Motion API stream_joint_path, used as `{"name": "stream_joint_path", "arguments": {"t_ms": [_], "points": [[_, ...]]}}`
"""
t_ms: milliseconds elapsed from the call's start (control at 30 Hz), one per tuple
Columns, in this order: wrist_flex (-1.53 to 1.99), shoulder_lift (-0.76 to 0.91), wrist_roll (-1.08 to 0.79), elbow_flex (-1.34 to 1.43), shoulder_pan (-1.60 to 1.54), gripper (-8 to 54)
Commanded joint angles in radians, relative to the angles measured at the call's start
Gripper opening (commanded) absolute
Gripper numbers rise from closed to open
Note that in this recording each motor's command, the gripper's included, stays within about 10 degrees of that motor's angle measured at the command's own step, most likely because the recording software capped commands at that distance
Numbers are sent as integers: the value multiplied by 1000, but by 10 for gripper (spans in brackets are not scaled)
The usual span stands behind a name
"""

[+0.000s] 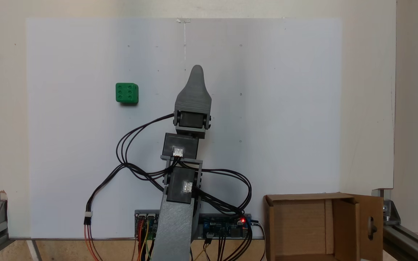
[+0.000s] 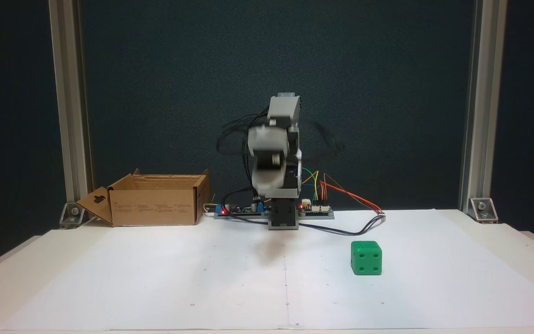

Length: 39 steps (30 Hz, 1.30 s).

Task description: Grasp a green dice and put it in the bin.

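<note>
The green dice (image 1: 126, 93) lies alone on the white sheet, left of and level with the gripper in a fixed view from above; a fixed view from the front has the dice (image 2: 366, 258) to the right of the arm. My grey gripper (image 1: 197, 72) hangs above the sheet's middle, well apart from the dice, with only one tapered tip visible. From the front the gripper (image 2: 267, 178) is blurred and raised above the table. The bin (image 1: 345, 224), a brown cardboard box with open flaps, stands beside the arm's base. The bin (image 2: 155, 206) looks empty.
Circuit boards (image 1: 227, 224) and loose cables (image 1: 122, 163) lie around the arm's base. Aluminium frame posts (image 2: 67, 106) stand at the table's back corners. The white sheet (image 1: 285, 108) is bare around the dice.
</note>
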Motion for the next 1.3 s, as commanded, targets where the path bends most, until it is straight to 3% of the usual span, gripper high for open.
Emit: {"name": "stream_joint_path", "arguments": {"t_ms": [0, 467, 867, 1267], "points": [[156, 101, 40, -146, 8, 436], [1083, 58, 117, -586, -87, 429], [1816, -241, 261, -867, -272, 434], [1776, -474, 425, -1039, -511, 433]]}}
